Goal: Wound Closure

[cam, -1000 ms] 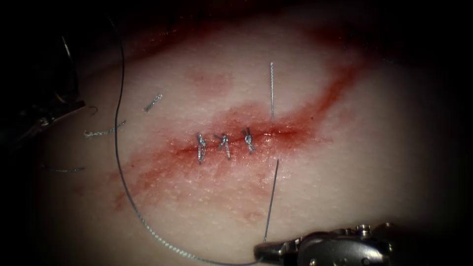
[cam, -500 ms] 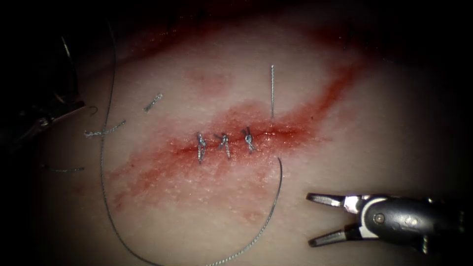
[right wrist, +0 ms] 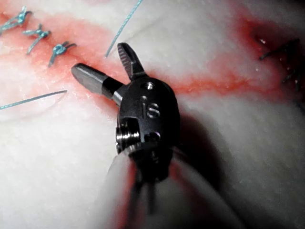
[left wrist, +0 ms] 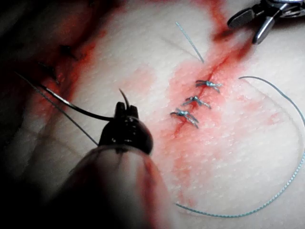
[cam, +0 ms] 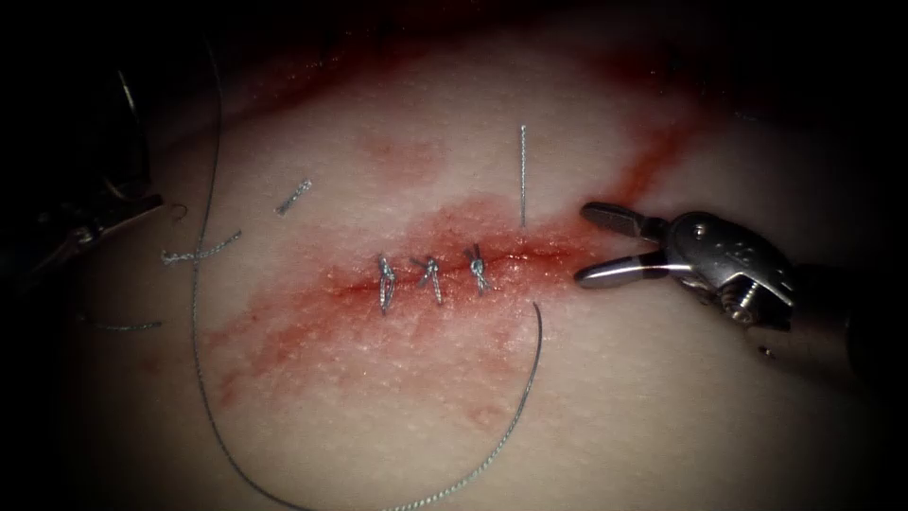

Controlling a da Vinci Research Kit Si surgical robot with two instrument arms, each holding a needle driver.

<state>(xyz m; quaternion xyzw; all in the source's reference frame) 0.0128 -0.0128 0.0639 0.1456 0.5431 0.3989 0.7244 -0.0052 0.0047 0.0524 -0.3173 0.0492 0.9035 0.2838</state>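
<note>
Thread (cam: 515,416) is what you see most of in the endoscope view. One long strand leaves the tissue (cam: 662,397) just below the cut (cam: 530,254), sweeps down and loops back up the left side. A short end (cam: 522,175) stands up from the cut's upper edge. Three knots (cam: 431,279) sit along the cut, with red fluid (cam: 284,331) smeared around them. Cut ends (cam: 199,253) lie loose well to the left.

Your right gripper (cam: 584,244) is at the cut's right end, jaws wide apart and holding nothing. One jaw is above the line of the cut and one is below it. Your left gripper (cam: 156,202) sits far left in the dark. The small hook beside it may be the needle (cam: 179,210), though it is too dim there to be sure.

Left wrist view: your left gripper (left wrist: 126,109) is closed on the needle (left wrist: 81,111) near one end. A short tip pokes past the jaws and the long curve trails off to the side. The needle is not in the tissue and is well apart from the knots (left wrist: 193,101). The right gripper (left wrist: 244,31) shows spread open beyond the cut (left wrist: 224,59).

Right wrist view: your right gripper (right wrist: 99,59) is wide open with both jaws bare, over the red line of the cut (right wrist: 209,86). The short end (right wrist: 125,26) rises just beside the upper jaw, apart from it. The long strand (right wrist: 33,99) runs off to the left, away from the lower jaw.
</note>
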